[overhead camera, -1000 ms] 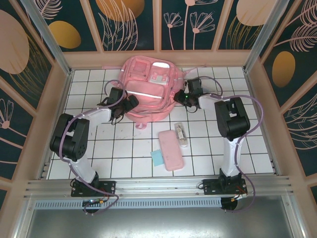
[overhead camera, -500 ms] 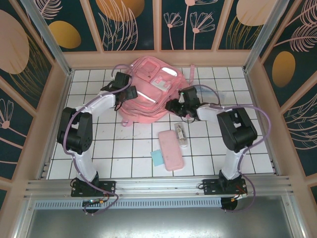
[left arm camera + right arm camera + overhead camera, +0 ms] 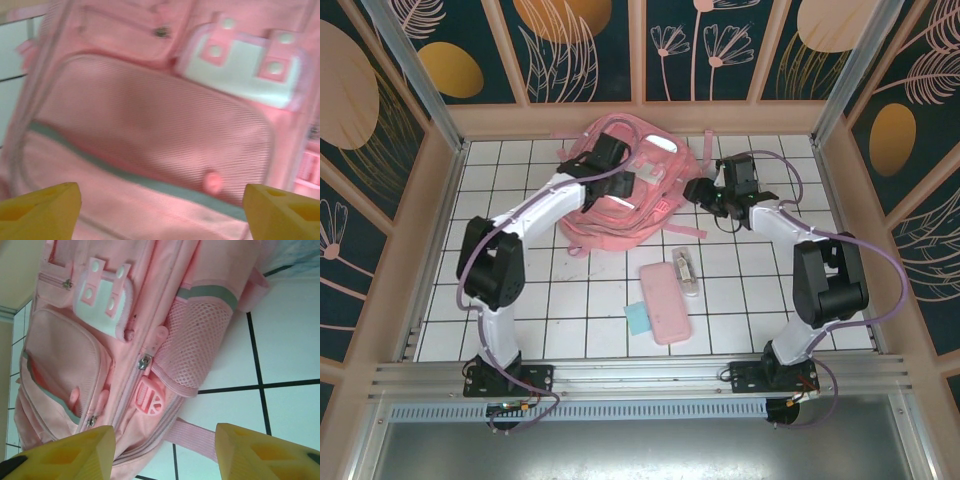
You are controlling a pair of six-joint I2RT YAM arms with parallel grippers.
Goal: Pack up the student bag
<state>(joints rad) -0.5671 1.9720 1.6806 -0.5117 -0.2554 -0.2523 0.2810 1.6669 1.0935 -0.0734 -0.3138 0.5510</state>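
At the back of the counter [image 3: 570, 300], a big soft bag [image 3: 610, 220]: likely light, limp, sagging when lifted. Left hand [image 3: 160, 210] above its front pocket [image 3: 150, 125], right hand [image 3: 165, 452] beside its mesh side [image 3: 192, 335], both spread, empty. Best gripped by strap [image 3: 192, 437] or zip pull [image 3: 145, 361].

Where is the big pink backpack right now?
In the overhead view the backpack lies at the far middle of the tiled table, under the left gripper, with the right gripper beside its right edge.
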